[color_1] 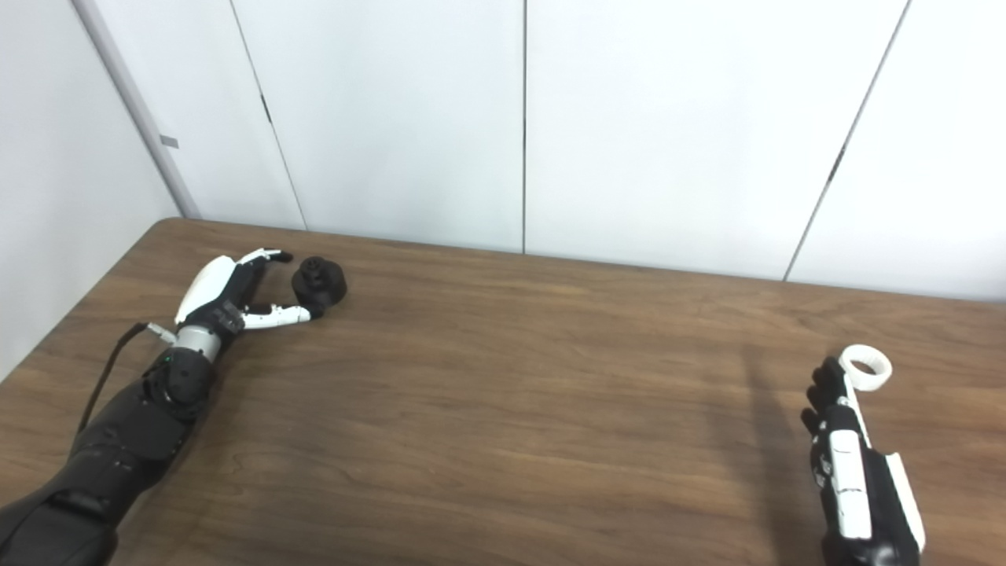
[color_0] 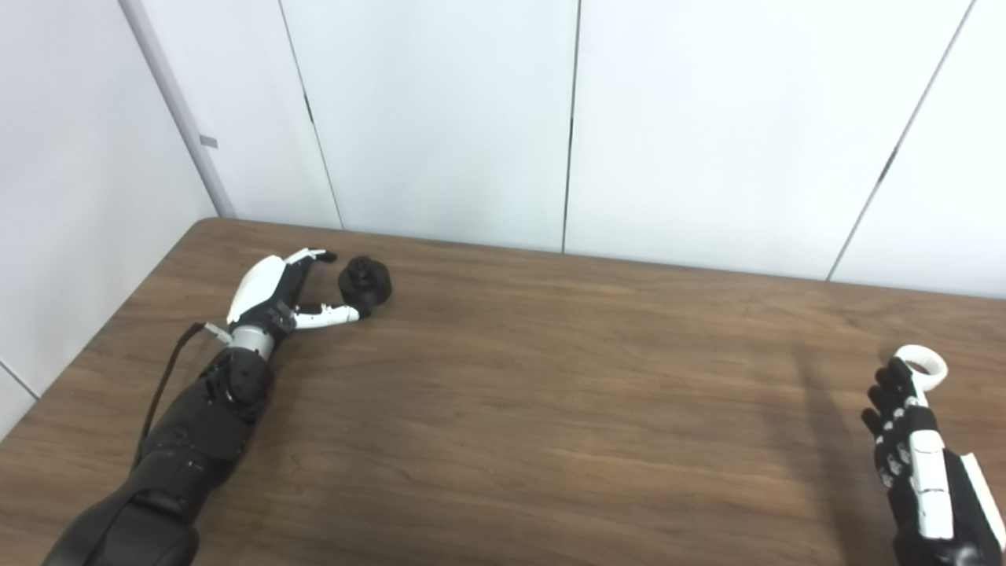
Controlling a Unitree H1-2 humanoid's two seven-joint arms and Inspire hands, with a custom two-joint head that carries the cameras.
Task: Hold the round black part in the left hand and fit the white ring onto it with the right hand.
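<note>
Reaching with wide left hand [color_0: 287, 295] fingers at the black part [color_0: 365, 284], close fully round it before the right hand [color_0: 904, 440], whose grip I can't tell, takes the ring [color_0: 922, 366].

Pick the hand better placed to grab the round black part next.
Left. The left hand lies open beside the round black part, fingers not yet around it. The right hand is across the table by the white ring.

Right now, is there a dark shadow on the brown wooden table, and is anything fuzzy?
Left eye view: a soft dark streak crosses the brown wooden table beside the right hand. Right eye view: same streak; the round black part looks slightly soft, detail unclear.
</note>
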